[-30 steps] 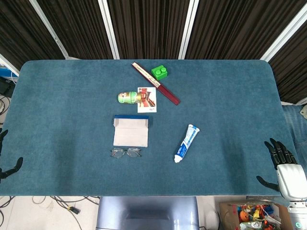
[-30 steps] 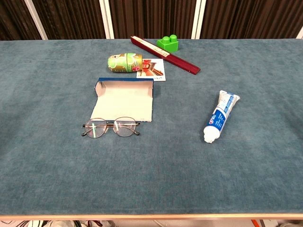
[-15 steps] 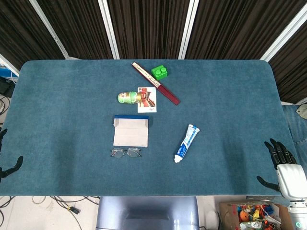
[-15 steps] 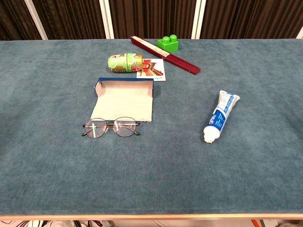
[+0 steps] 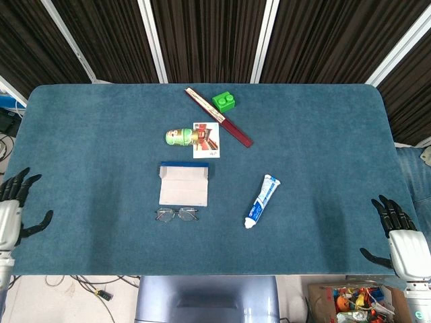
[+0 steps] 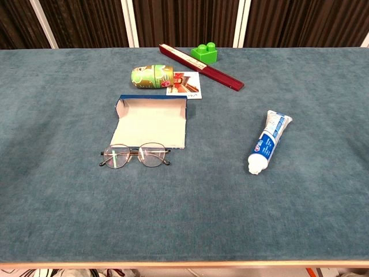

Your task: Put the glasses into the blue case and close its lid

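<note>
Both hands hold nothing, fingers spread. Left hand (image 5: 12, 208) has moved into fuller view at lower left; right hand (image 5: 402, 239) unmoved. Glasses (image 6: 136, 155) lie just below the open blue case (image 6: 152, 120), mid-frame; the reach seems starting.

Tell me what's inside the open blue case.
Nothing: the blue case shows only its pale lining. The glasses lie on the table just in front of it. What lies beneath the case is hidden.

I see bare table (image 5: 87, 168) left of the glasses (image 5: 177, 214) and open case (image 5: 184, 186), wide bare cloth near them too. Toothpaste (image 5: 262, 200) lies right, well apart. Green can (image 5: 180, 136), card (image 5: 206, 139), red stick (image 5: 218, 117), green block (image 5: 224, 101) crowd the far side.
</note>
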